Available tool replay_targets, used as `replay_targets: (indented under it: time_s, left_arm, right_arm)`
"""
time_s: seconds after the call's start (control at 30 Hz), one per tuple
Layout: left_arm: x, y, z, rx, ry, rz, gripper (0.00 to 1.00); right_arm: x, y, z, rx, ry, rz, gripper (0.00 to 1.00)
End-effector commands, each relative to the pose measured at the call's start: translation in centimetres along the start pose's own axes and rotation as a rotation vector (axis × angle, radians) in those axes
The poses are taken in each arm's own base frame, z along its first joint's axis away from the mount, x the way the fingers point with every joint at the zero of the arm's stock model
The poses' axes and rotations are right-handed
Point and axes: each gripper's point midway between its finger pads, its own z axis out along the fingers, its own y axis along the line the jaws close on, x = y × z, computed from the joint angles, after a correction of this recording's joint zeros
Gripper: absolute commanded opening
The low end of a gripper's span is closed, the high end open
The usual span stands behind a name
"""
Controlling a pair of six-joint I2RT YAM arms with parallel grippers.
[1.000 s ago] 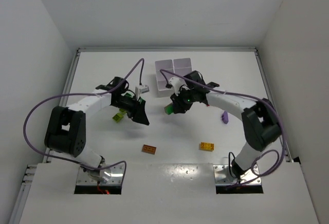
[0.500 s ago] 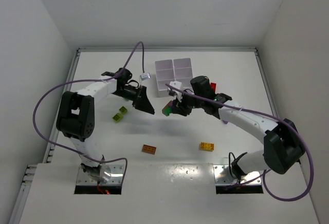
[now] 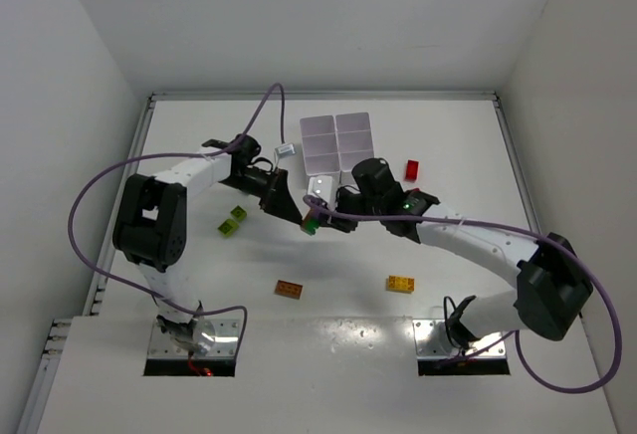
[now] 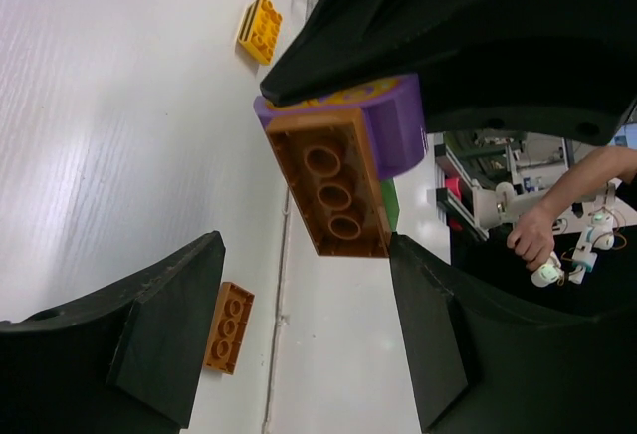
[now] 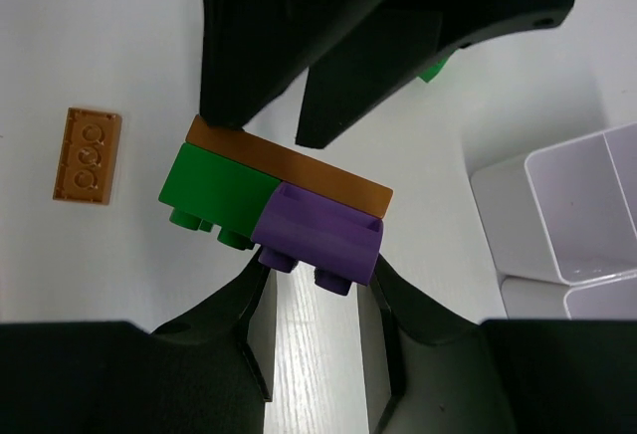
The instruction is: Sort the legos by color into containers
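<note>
Plain white walls (image 3: 318,16) enclose a white table (image 3: 448,135) on three sides under even light

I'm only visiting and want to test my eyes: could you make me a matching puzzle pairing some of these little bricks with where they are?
Things:
1. red brick
2. yellow brick
3. brown-green-purple stack
4. lime bricks

Places:
a. clamped in the right gripper
b. on the left side of the table
c. just right of the white tray
d. near the right arm's base

Pairs: 1-c, 2-d, 3-a, 4-b.
</note>
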Motion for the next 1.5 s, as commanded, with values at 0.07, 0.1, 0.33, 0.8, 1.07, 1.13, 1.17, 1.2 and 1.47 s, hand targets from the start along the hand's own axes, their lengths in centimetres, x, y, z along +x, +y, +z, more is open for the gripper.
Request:
replay_targets:
  time_s: [0.07,0.1,0.33,0.8,1.07,1.13,1.17,1.2,1.47]
  left_arm:
    - [-1.2,-1.0,0.1,0.042,-0.023,0.051,0.73]
    - [-1.2,-1.0,0.1,0.042,-0.023,0.051,0.73]
    - [-1.3,-1.2,0.1,0.071,-0.034,0.042,0.70]
    - [-0.4,-1.9,1.0,0.103,-0.016,0.037,0.35]
    - [-0.5,-2.8,1.0,0.094,-0.011,0.138,0.00]
    - [-0.3,-2.9,0.6,0.070,-0.013,0.166,0.00]
    - [-0.3,-2.8,0.3,0.063,-0.021,0.163,0.00]
    - [0.1,-2.5,0.1,0.059,-0.027,0.153,0.00]
    - [0.0,-0.7,-1.9,-0.044,-0.048,0.175,0.00]
  right_arm:
    - [-3.9,-0.7,-0.1,0.038,-0.094,-0.112,0.00]
    - [-3.9,-0.6,0.0,0.039,-0.091,-0.116,0.00]
    - [-3.9,-0.7,0.8,0.053,-0.077,-0.132,0.00]
    - [-3.8,-2.1,1.7,0.110,-0.068,-0.139,0.00]
    - [-4.7,-1.6,1.0,0.080,-0.088,-0.055,0.50]
    - [-5.1,-1.1,0.2,0.062,-0.099,-0.043,0.62]
    - [-4.7,-0.8,-0.2,0.044,-0.083,-0.030,0.63]
    - [-4.4,-0.2,-0.5,0.026,-0.079,-0.017,0.65]
    - [-2.0,3.0,-3.9,-0.086,-0.034,0.165,0.71]
